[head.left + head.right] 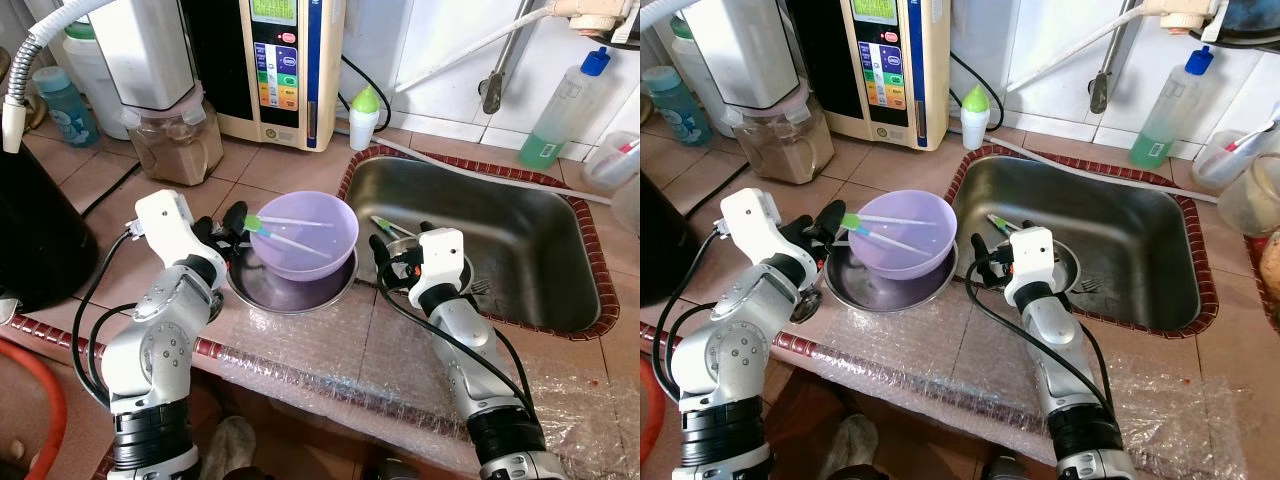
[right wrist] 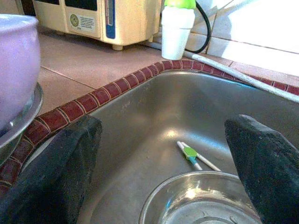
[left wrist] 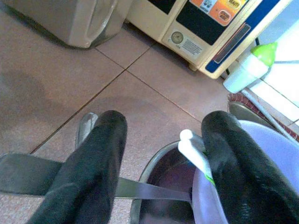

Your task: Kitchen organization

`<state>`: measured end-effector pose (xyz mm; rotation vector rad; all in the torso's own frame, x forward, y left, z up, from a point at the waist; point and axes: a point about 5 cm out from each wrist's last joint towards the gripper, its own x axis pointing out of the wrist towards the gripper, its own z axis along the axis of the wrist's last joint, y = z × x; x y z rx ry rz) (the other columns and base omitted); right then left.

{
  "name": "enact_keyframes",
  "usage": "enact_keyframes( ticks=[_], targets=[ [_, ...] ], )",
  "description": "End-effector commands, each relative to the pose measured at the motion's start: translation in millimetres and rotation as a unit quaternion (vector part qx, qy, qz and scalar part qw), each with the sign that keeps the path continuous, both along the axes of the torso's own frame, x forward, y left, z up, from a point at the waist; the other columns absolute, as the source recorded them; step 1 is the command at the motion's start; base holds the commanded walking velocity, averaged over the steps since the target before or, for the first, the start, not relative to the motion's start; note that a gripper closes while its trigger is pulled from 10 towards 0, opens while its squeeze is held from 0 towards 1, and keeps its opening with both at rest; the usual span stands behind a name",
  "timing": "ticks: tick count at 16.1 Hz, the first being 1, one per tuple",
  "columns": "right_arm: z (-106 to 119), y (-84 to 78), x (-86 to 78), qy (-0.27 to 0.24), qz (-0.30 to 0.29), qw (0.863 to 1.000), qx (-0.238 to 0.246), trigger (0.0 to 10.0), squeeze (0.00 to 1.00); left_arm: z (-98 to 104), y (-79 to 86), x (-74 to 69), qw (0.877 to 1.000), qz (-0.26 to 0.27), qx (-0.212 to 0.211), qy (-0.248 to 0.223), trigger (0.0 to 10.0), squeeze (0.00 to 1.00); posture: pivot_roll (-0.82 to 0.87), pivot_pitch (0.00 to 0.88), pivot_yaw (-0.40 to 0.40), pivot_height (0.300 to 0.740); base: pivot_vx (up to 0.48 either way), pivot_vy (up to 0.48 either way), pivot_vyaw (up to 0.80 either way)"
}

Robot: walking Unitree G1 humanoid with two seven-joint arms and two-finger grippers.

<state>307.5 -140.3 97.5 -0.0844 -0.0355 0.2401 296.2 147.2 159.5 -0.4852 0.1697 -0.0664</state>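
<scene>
From the head, the left tool (image 1: 232, 226) sat right beside the purple bowl (image 1: 303, 233), with its fingers spread wide; the bowl rested in a steel dish (image 1: 292, 287) on the tabletop (image 1: 120, 170), and white chopsticks with green ends (image 1: 285, 232) lay in it; the right tool (image 1: 398, 245) hung over the near edge of the sink (image 1: 520, 215), fingers spread too, holding nothing.

From the left wrist, the two black fingers (image 3: 88, 172) stood apart; the steel dish rim, a flat steel handle (image 3: 28, 175) and the white stick ends lay between them, and the purple bowl touched one finger; I think the tool should go slow and pinch just one thing, not the sticks by mistake.

From the right wrist, the fingers (image 2: 56, 168) were wide apart; ahead of them lay a small steel bowl (image 2: 201, 198) and a pair of green and white sticks (image 2: 194, 156) on the sink floor; to grab those well, the tool likely had to go lower and line up first.
</scene>
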Motion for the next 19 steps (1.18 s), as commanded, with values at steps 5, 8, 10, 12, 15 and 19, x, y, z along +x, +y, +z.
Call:
enact_keyframes(
  ticks=[5,8,10,12,15,19],
  targets=[
    [-2.4,-0.7,1.9,0.006,-0.004,1.000,0.002,10.0,0.00,8.8,0.7,3.4,1.000,0.003,0.000,-0.013,0.0,0.00,0.03,0.000,0.025,0.740,0.000,0.000,0.00],
    [-2.8,-10.1,9.4,0.005,-0.041,0.999,-0.023,10.0,0.00,12.8,2.0,3.0,1.000,0.007,0.002,-0.018,0.0,0.00,0.03,0.000,0.023,0.740,0.000,0.000,0.00],
    [-8.2,-12.0,17.2,0.032,-0.051,0.998,-0.032,10.0,0.00,15.4,3.1,1.2,1.000,0.010,0.005,-0.020,0.0,0.00,0.04,0.000,0.020,0.740,0.000,0.000,0.00],
    [-12.8,-9.0,22.4,0.051,-0.049,0.997,-0.030,10.0,0.00,16.6,2.2,-0.8,1.000,0.010,0.010,-0.021,0.0,0.00,0.05,0.000,0.012,0.740,0.000,0.000,0.00],
    [-19.1,0.8,26.1,0.077,-0.038,0.996,-0.025,10.0,0.00,18.4,1.8,-0.6,1.000,0.012,0.011,-0.023,0.0,0.00,0.05,0.000,0.004,0.740,0.000,0.000,0.00],
    [-23.8,31.1,28.7,0.101,0.004,0.995,-0.002,10.0,0.00,23.1,3.1,0.4,0.999,0.014,0.014,-0.029,0.0,0.00,0.06,0.000,0.006,0.740,0.000,0.000,0.00]
  ],
)
